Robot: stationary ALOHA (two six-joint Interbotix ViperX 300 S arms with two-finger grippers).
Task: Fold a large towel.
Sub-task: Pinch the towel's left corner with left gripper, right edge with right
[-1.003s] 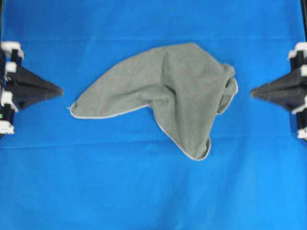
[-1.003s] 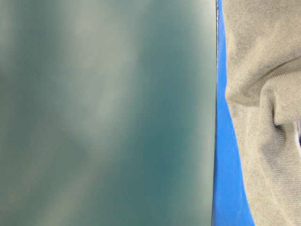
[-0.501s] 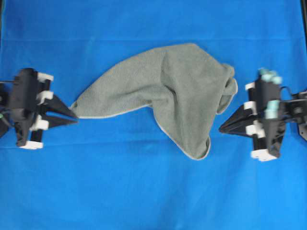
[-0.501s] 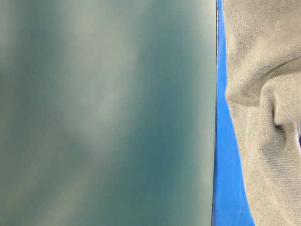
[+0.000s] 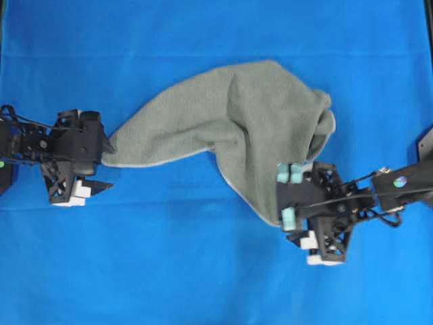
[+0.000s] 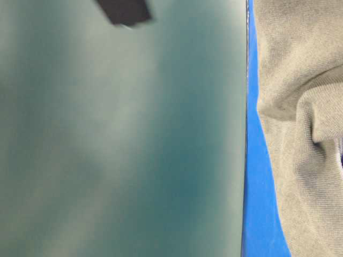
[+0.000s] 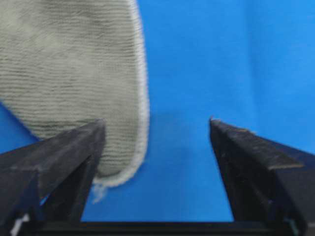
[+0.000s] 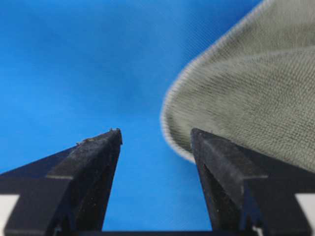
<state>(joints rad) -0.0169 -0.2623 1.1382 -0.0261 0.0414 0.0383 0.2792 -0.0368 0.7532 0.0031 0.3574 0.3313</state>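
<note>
Blue cloth [image 5: 203, 271] covers the desk under my grippers. Between them sprawls the crumpled grey-green terry towel [image 5: 257, 122], pale-hemmed, with rounded corners. My left gripper [image 7: 155, 128] and right gripper [image 8: 155, 137] are both spread, each straddling a corner, holding nothing.

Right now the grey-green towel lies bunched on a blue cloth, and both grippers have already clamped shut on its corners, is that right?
Not quite. The towel does lie bunched on the blue cloth, but neither gripper is shut. The left gripper and the right gripper both stand open at its corners, holding nothing, as the two wrist views show.
</note>
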